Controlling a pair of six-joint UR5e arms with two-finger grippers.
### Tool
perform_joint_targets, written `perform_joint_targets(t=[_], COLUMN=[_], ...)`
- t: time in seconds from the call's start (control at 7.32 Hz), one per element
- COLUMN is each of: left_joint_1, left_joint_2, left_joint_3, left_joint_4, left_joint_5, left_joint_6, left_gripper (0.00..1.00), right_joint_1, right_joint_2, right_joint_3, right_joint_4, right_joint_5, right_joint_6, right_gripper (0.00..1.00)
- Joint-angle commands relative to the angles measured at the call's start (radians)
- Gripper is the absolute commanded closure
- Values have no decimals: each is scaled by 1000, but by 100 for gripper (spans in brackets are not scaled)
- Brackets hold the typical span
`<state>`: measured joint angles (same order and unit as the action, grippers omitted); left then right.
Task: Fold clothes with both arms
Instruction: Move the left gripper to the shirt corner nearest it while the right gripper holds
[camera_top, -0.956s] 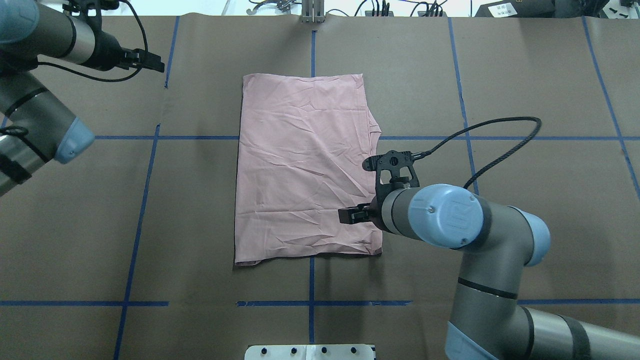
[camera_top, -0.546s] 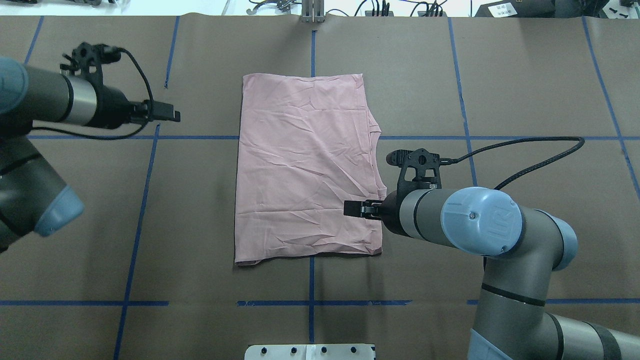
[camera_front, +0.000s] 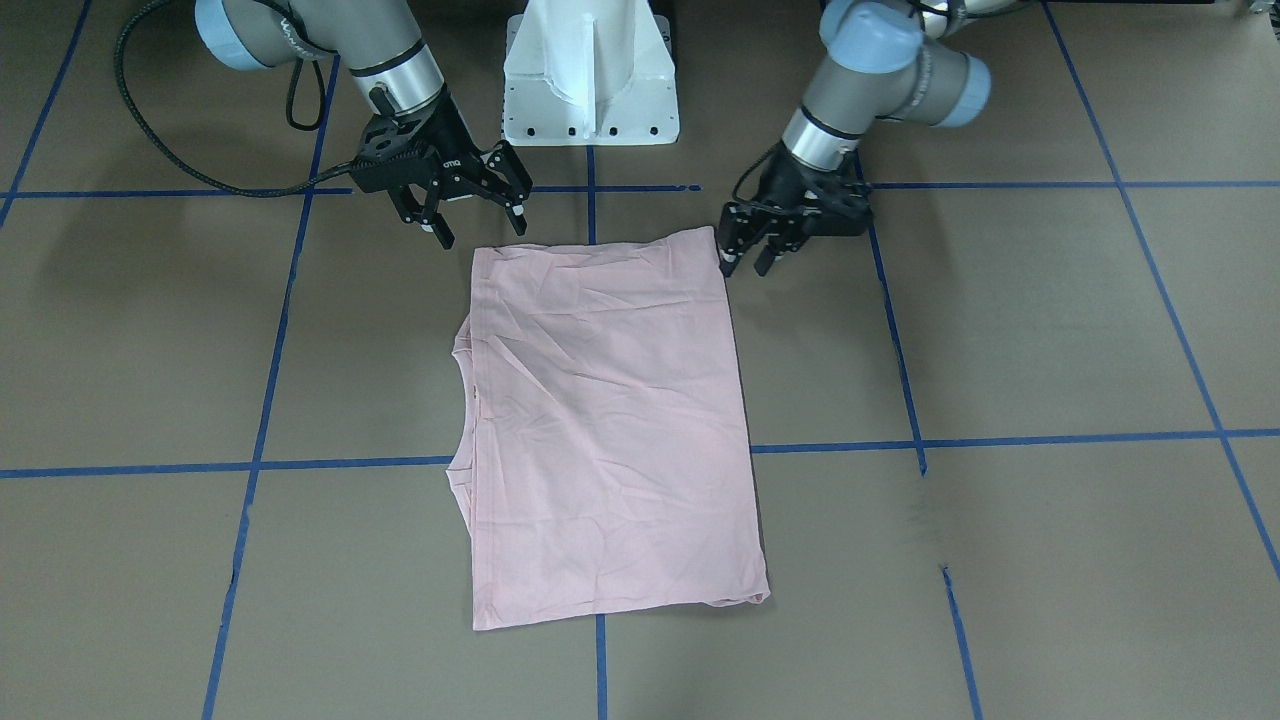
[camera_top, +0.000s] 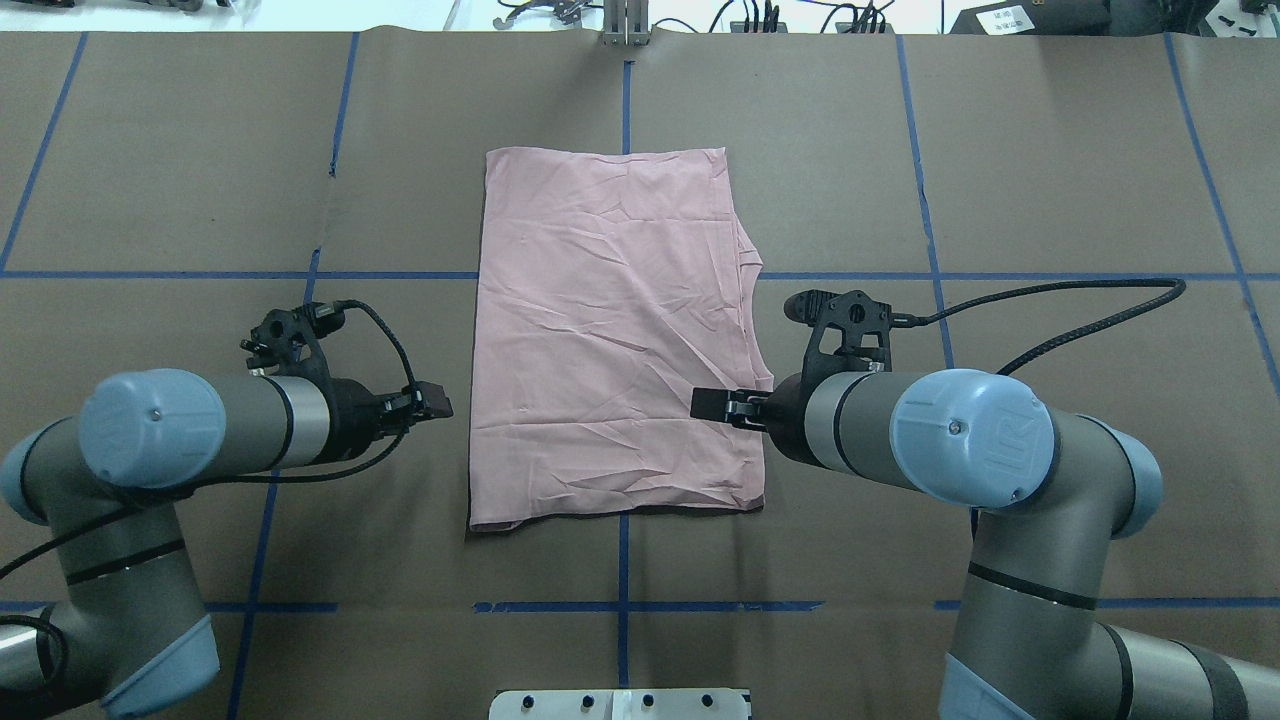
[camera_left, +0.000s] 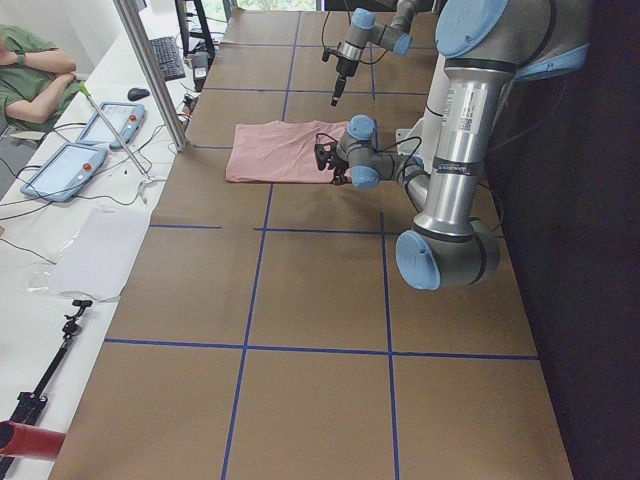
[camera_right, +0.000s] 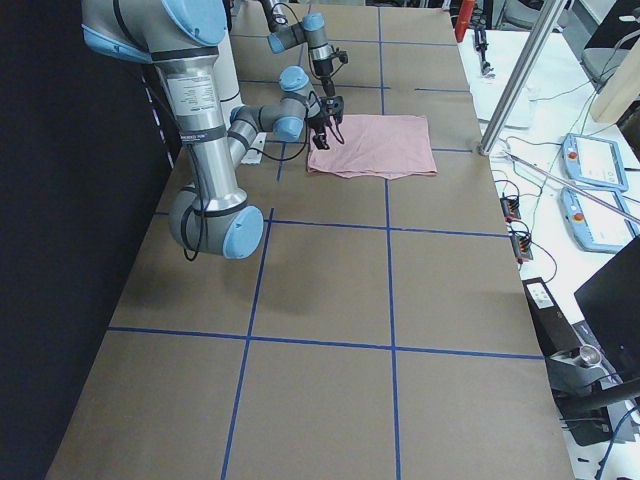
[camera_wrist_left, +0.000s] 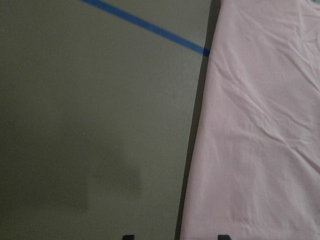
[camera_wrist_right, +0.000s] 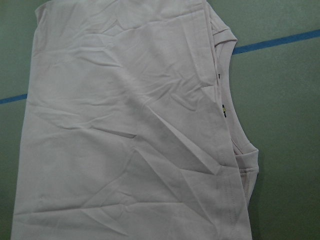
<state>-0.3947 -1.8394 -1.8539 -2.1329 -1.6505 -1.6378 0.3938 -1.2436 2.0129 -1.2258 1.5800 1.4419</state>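
**A:** What step is this?

**B:** T-shirt (camera_front: 610, 420) lies flat in the middle of the table (camera_front: 1000, 330), part-folded (plain side up). Right gripper (camera_front: 470, 208) is spread wide and left gripper (camera_front: 745, 258) narrower — both empty, at its near-robot corners. Next, I'd guess: drop, pinch both corners, fold away.

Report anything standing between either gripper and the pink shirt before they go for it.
Nothing visible does. The left gripper hangs open just off one edge of the T-shirt, with only bare brown table paper between. The right gripper, also open, is by the opposite side, equally unobstructed.
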Motion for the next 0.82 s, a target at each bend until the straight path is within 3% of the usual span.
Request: perform_joint_targets(t=[0.0,0.68], left_joint_1=[49,92], left_joint_2=[-51,-29], left_joint_3=[7,8], left_joint_4=[80,85], left_joint_5=[9,0], left_joint_6=[-8,7], left_gripper=[40,43], right_joint_1=[-1,-1], right_joint_2=[1,3], right_joint_3=[1,0], right_joint_4=[0,0], right_joint_5=[0,0], right_joint_6=[2,2], right_gripper=[0,0])
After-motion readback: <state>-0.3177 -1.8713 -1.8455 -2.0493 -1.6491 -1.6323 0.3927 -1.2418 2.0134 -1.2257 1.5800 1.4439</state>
